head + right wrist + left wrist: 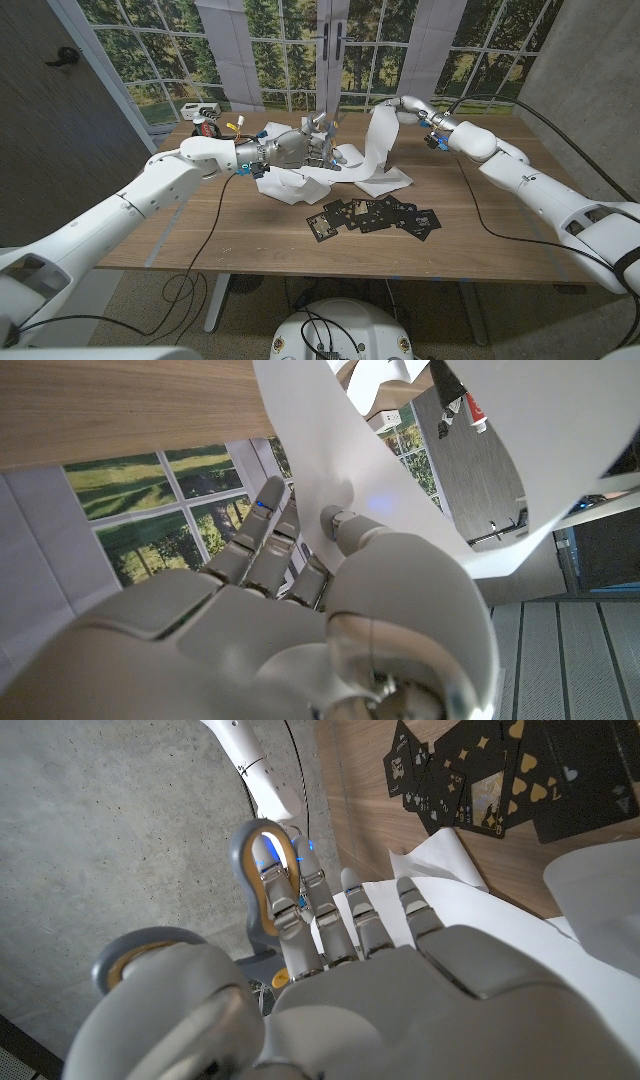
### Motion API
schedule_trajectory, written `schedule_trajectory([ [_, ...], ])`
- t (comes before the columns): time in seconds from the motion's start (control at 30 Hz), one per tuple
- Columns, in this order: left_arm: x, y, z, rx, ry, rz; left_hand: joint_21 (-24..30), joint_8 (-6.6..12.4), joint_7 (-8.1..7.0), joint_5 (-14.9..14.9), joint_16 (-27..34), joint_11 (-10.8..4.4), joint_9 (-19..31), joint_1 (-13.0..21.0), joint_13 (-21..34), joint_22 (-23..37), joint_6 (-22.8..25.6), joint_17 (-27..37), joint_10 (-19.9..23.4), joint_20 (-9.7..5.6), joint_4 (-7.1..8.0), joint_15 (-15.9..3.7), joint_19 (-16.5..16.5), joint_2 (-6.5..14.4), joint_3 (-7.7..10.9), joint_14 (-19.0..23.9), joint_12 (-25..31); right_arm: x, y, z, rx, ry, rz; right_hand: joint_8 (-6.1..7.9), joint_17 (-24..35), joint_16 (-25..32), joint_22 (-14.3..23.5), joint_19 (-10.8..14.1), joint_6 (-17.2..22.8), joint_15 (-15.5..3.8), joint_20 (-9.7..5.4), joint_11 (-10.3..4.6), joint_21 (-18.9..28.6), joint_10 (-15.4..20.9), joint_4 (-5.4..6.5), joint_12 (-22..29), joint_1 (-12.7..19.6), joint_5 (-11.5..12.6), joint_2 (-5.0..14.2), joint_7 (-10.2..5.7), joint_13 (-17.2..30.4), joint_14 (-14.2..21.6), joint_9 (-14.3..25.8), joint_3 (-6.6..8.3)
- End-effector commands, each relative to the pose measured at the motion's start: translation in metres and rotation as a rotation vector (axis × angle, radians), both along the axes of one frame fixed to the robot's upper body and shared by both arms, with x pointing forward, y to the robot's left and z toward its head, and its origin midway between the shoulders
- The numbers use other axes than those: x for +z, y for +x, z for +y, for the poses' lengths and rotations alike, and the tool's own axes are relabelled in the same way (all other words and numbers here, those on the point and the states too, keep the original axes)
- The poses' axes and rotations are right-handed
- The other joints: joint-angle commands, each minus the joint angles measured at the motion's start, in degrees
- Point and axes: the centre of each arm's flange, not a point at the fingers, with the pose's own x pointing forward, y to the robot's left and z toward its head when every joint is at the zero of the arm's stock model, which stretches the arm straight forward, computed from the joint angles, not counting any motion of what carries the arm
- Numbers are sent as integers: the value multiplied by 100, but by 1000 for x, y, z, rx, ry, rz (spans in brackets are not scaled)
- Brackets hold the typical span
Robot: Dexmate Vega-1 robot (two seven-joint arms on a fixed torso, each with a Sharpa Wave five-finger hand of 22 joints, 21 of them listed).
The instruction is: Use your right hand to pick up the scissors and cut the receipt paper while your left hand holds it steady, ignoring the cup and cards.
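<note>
Scissors point(322, 126) sit in my left hand point(292, 150) behind the cards point(375, 215), fingers narrow at the handles. Receipt paper point(380, 145) rises, pinched in my right hand point(404, 107). Cut pending, I judge: the blades must straddle the strip next.

We see two glossy white segmented arms with grey joint rings. The left hand point(295, 150) and right hand point(400, 106) are metallic grey with jointed silver fingers point(362, 915) and smooth pale knuckle shells. Black cables trail along both forearms; small yellow, white and blue connectors sit at the wrists; blue lights glow near fingertips.
</note>
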Motion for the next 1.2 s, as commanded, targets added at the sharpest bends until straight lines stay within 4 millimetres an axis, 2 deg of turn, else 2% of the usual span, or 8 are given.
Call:
schedule_trajectory([
  [0.03, 10, 2, -2, -27, 61, -23, -13, -7, 363, 24, -3, -20, 2, -9, 19, 17, -413, 25, -13, 20, 7, 19, -34, -52, -31, 34, 5, -2, -6, 2, 10, -74, 22, 33, 4, -10, 6, -47, 37, -913, -145, 123, -13, 190, 244, -23, -22, -1, -4, 7, 21, -42, 4, -274],
  [0.67, 10, 12, -14, -117, 103, 49, -12, 2, 388, 44, 0, 17, 7, -48, 23, 23, -445, 30, -37, 20, 13, 24, -41, -79, -22, 29, 0, 3, -2, 9, 19, -101, 25, 35, 4, 12, -34, -59, 43, -923, -140, 119, -10, 144, 235, -152, -20, 9, 20, 9, -62, -76, -12, -320],
  [1.2, 10, 21, -18, -154, 100, 101, -9, 10, 398, 62, 4, 18, 0, -75, 15, 27, -453, 34, -39, 20, 19, 27, -41, -82, -12, 27, -3, 3, -10, 16, 25, -124, -5, 36, -2, 30, -58, -69, 43, -924, -137, 121, -7, 185, 220, -201, 1, 16, 33, 9, -73, -98, -26, -339],
])
